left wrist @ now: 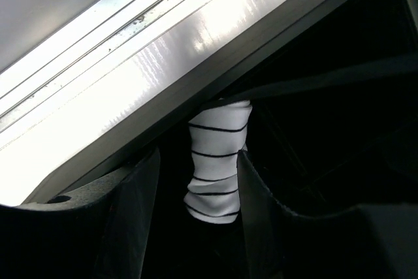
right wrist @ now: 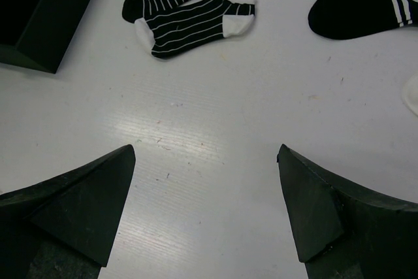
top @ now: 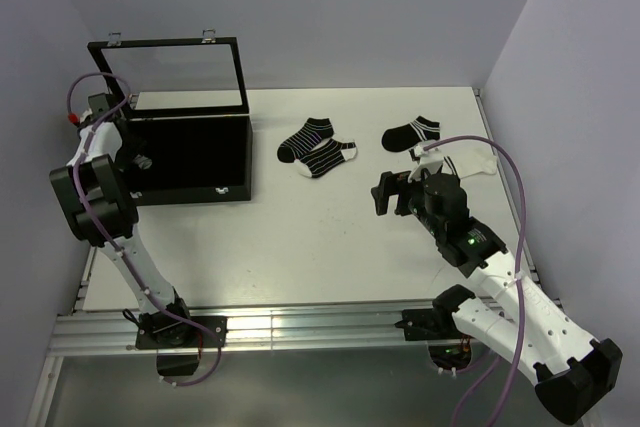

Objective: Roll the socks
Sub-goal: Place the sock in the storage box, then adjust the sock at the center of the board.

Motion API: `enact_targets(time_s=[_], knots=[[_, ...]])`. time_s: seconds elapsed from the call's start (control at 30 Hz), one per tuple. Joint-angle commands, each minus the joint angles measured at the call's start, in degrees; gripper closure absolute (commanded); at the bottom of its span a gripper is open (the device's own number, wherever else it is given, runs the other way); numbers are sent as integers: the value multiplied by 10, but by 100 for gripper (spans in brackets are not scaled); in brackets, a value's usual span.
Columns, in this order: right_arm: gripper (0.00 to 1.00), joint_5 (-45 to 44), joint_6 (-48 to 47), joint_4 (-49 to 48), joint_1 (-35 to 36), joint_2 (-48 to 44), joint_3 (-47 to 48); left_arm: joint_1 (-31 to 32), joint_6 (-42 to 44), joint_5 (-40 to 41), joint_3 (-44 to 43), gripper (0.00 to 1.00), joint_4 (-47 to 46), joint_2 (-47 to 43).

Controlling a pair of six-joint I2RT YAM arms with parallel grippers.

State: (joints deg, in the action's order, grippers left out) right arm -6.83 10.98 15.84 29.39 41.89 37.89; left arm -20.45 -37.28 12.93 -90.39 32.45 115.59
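The left arm (top: 127, 259) and right arm (top: 522, 309) have white shells, black joints and a purple cable (top: 507, 165) each. The right bears a green light (top: 469, 242). The fingers (right wrist: 78, 208) are black wedges.

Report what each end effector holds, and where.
Right end effector: open, nothing. Left end effector: a rolled sock sits between its fingers at mid-length; whether gripped cannot be told.

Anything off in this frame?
Nothing damaged or spilled. Two flat socks lie side by side on the table; a rolled sock sits between the left gripper's fingers inside the box. The right gripper is open above the table.
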Motion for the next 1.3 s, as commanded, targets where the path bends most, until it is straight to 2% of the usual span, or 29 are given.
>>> enact_targets(time_s=[0.0, 0.1, 0.2, 0.4, 0.57, 0.6, 0.67, 0.83, 1.1, 1.27], knots=[[3, -2, -10, -26, 5, -8, -3, 0, -2, 12, -22, 44, 20, -48], [3, 0, -9, -23, 5, -5, 1, 14, -3, 15, -21, 41, 24, -84], [3, 0, -5, -16, 5, 1, 9, 24, -5, 6, -7, 35, 15, -144], [5, 13, 16, 16, 5, 35, 47, 41, -1, -41, 96, 24, -44, -325], [5, 7, 36, 29, 4, 78, 80, 40, 26, -85, 146, 10, -56, -453], [5, -5, 44, 36, 5, 87, 86, 41, 36, -92, 151, 4, -53, -469], [5, -12, 53, 45, 3, 122, 109, 43, 48, -93, 160, 1, -39, -513], [8, -15, 83, 51, 4, 216, 160, 141, 91, -29, 180, 0, 4, -587], [12, -16, 75, 17, -13, 431, 255, 266, 128, -73, 319, 1, 3, -723], [15, 9, 55, 16, -35, 571, 374, 292, 129, -90, 364, 1, 0, -763]])
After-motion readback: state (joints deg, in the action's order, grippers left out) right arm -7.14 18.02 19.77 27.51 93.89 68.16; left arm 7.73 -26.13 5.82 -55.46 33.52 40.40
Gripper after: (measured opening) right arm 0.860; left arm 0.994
